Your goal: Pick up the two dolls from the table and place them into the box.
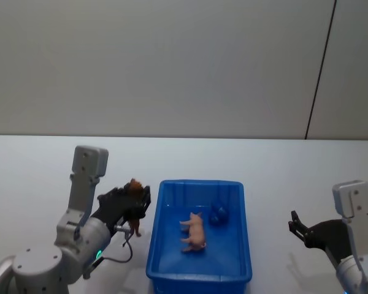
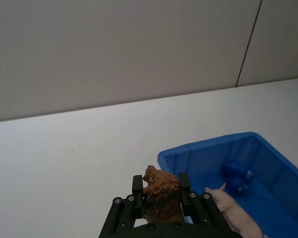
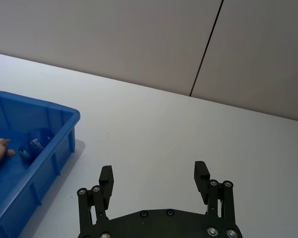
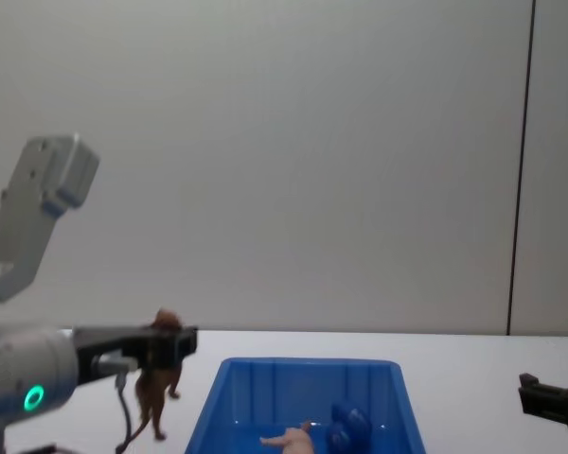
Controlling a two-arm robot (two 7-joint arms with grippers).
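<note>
The box [image 1: 199, 183] is a bright blue bin in the middle of the white table. Both dolls lie inside it: the pale pink one [image 1: 195, 232] near the centre and the rounded deep blue one [image 1: 219, 214] behind it. They also show in the chest view, pink [image 4: 289, 438] and blue [image 4: 350, 423]. My left gripper [image 1: 137, 203] is just left of the box, shut on a brown animal figure [image 1: 135, 185] that it holds upright [image 2: 161, 191]. To the right of the box, my right gripper [image 1: 297, 225] stands open with nothing in it [image 3: 154, 173].
The white table [image 1: 282, 165] reaches back to a plain grey wall with a dark vertical seam on the right. Bare tabletop lies on both sides of the box and behind it. A black cable hangs under the left gripper [image 4: 123, 416].
</note>
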